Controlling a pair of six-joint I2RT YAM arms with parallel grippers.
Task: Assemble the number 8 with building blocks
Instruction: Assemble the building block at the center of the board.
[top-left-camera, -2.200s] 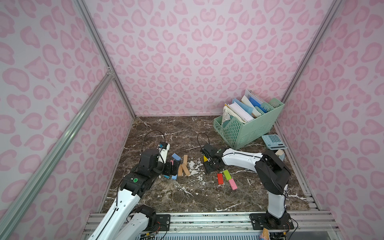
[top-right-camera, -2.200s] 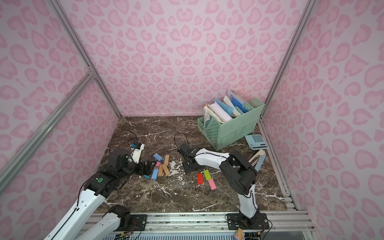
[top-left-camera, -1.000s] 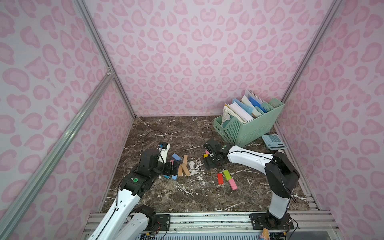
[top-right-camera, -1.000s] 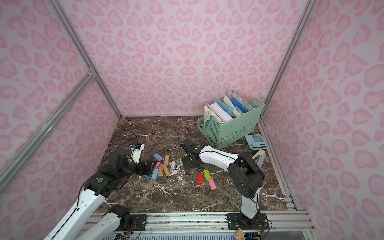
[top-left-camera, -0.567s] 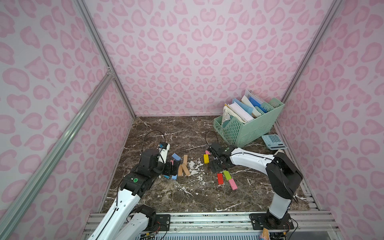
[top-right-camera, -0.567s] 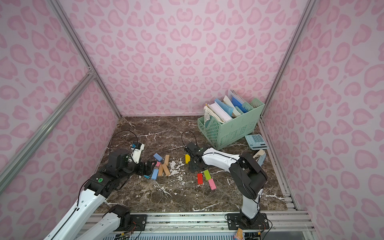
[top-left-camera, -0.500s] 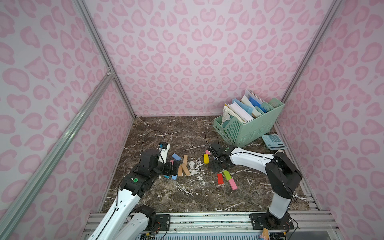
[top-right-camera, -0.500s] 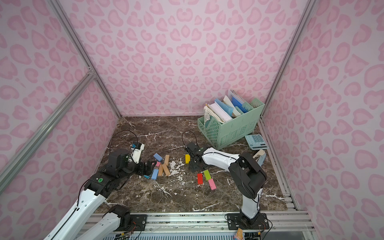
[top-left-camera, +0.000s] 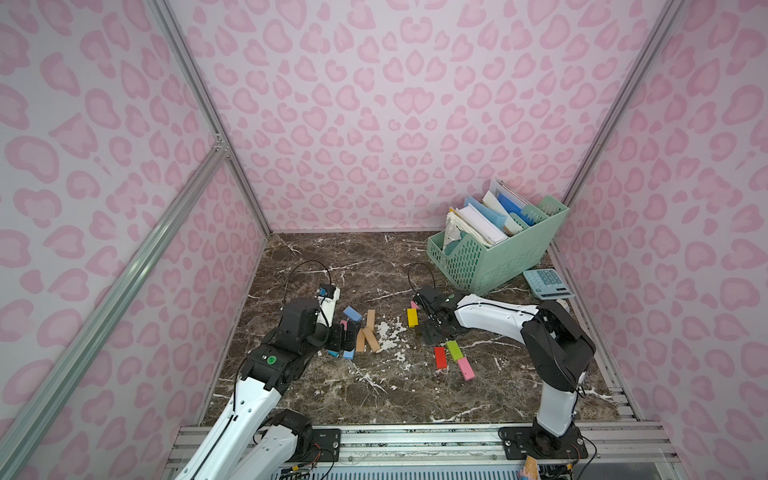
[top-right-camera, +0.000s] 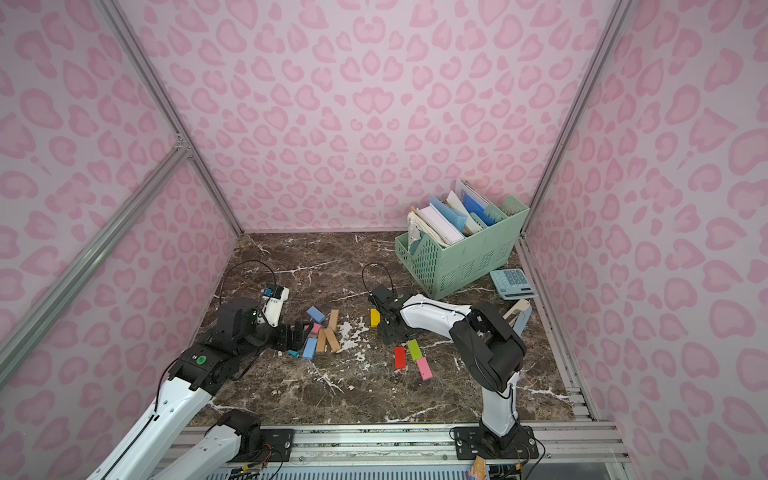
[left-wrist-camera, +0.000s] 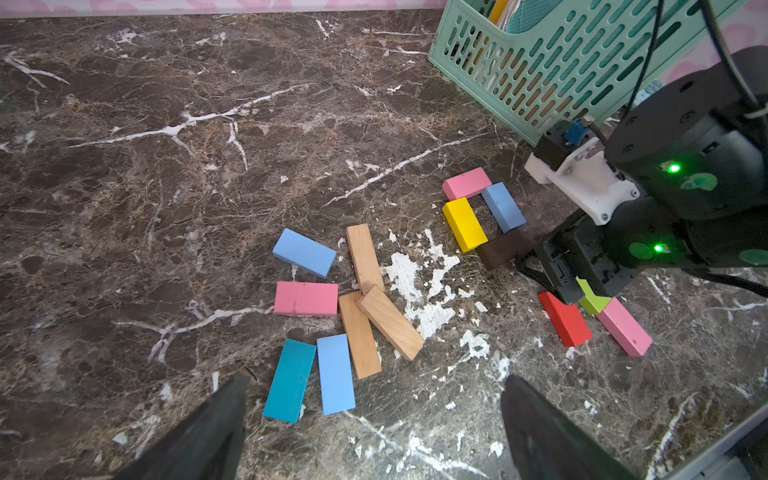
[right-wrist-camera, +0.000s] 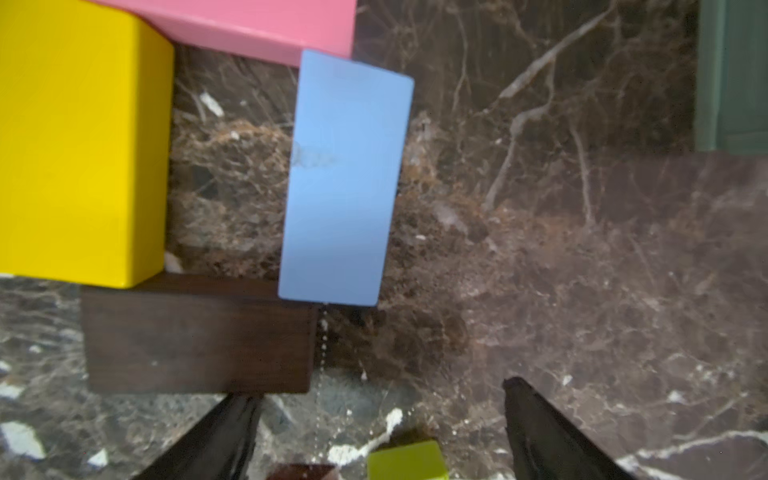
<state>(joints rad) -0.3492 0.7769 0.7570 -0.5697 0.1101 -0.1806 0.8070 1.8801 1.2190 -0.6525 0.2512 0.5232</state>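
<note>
Four building blocks form a square loop: pink (left-wrist-camera: 466, 183), yellow (left-wrist-camera: 464, 224), light blue (left-wrist-camera: 503, 206) and dark brown (left-wrist-camera: 500, 249). My right gripper (top-left-camera: 432, 330) hovers open just in front of the dark brown block (right-wrist-camera: 199, 336), one fingertip (right-wrist-camera: 243, 409) at its edge, nothing between the jaws. Red (top-left-camera: 440, 357), green (top-left-camera: 454, 350) and pink (top-left-camera: 466, 368) blocks lie close in front of it. My left gripper (left-wrist-camera: 374, 384) is open and empty beside a loose pile of light blue, teal (left-wrist-camera: 289, 379), pink (left-wrist-camera: 306, 298) and tan (left-wrist-camera: 390, 322) blocks. No full number 8 shows.
A mint-green file basket (top-left-camera: 498, 257) full of papers stands at the back right, and a blue-grey calculator (top-left-camera: 546, 284) lies beside it by the right wall. The pink patterned walls close in the marble floor on three sides.
My right gripper has drawn back to the right, off the yellow block, which now shows uncovered on the loop's left side. The left arm has not moved.
</note>
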